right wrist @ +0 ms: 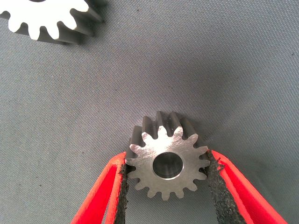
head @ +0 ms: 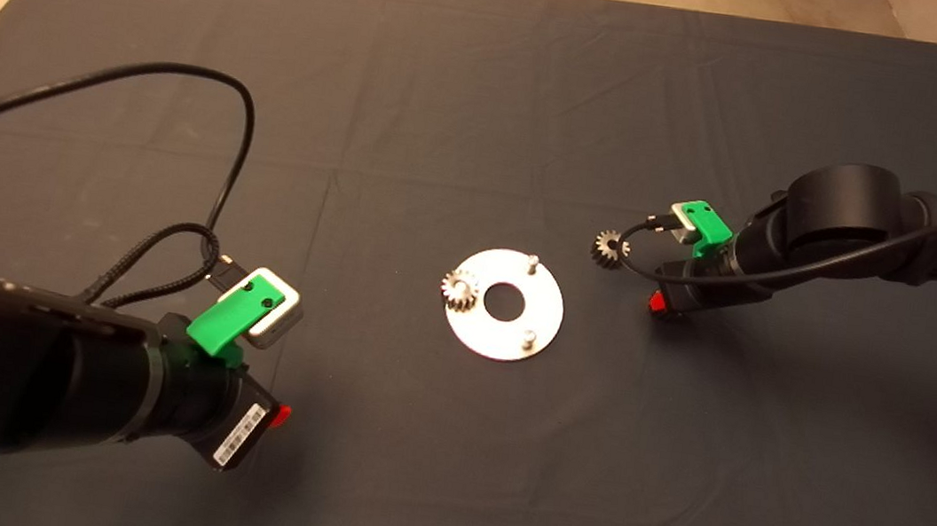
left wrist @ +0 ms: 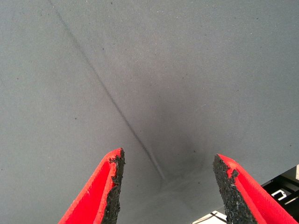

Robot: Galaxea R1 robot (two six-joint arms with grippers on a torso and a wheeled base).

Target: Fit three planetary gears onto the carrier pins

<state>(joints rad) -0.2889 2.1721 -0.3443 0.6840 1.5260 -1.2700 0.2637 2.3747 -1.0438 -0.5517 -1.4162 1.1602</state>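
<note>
Gripping: right gripper (right wrist: 167, 186) clamps a planetary gear (right wrist: 167, 158) on the mat (head: 488, 105)
Left gripper (left wrist: 169, 186): released, over bare mat
Disc (head: 543, 308): gear (head: 459, 289) at 9 o'clock; pins at 1 (head: 532, 261) and 5 (head: 528, 336) bare

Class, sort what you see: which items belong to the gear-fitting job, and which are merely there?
Job:
- gear on disc
- gear in right gripper
- third gear
- carrier disc
- bare pins
- right gripper

Merely there:
- mat
- left gripper, open, idle
</note>
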